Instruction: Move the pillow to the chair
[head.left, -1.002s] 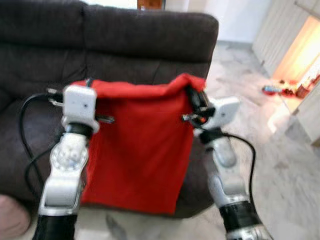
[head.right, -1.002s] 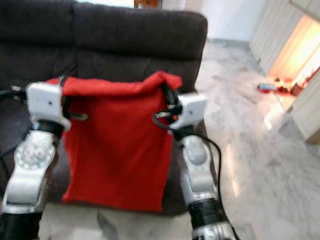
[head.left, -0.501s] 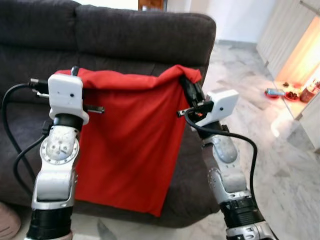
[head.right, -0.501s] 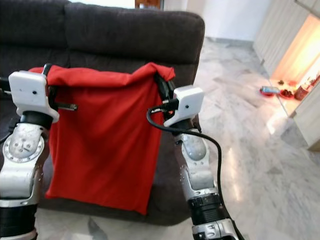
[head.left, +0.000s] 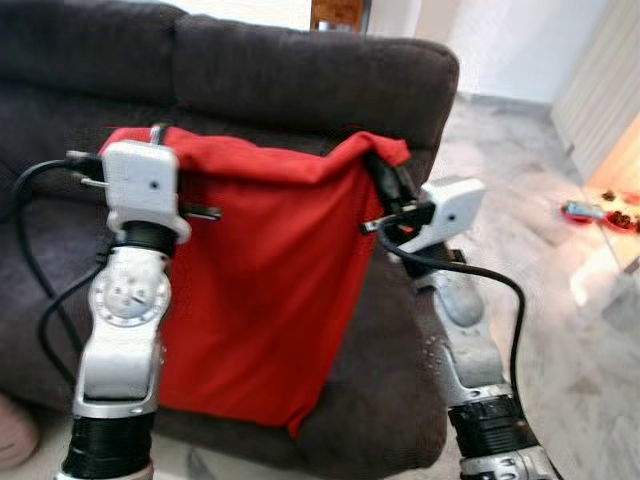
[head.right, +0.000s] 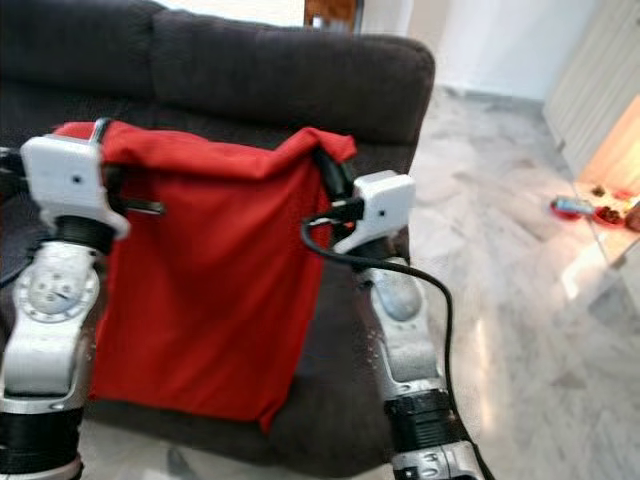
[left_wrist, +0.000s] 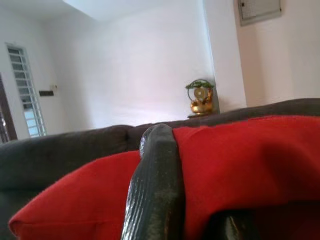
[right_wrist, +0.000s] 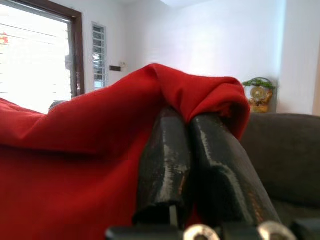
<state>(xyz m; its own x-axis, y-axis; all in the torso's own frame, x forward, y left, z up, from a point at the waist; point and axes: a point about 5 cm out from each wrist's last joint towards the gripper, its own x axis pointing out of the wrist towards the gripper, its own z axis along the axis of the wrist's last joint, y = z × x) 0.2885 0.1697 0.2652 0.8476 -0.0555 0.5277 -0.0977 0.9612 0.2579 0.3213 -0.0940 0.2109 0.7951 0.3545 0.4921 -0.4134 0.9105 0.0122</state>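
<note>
A dark grey fabric sofa (head.left: 300, 80) stands behind everything. In front of its seat hangs the limp red cloth pillow (head.left: 270, 270), its top corners clenched by the left gripper (head.left: 152, 135) and the right gripper (head.left: 385, 178).

one red pillow (head.left: 260, 280), one sofa (head.left: 300, 85), two hands

A dark brown fabric sofa (head.left: 300, 80) with tufted back cushions occupies the background. To its right lies a glossy grey-white marble floor (head.left: 560, 300). Small red items (head.left: 600, 212), too blurred to identify, rest on the floor near pale cabinet panels (head.left: 600, 90). A gold ornament with green trim (left_wrist: 200, 97) stands beyond the sofa back against a white wall (left_wrist: 140, 65). A louvred window (left_wrist: 25, 90) is set in the adjoining wall.
</note>
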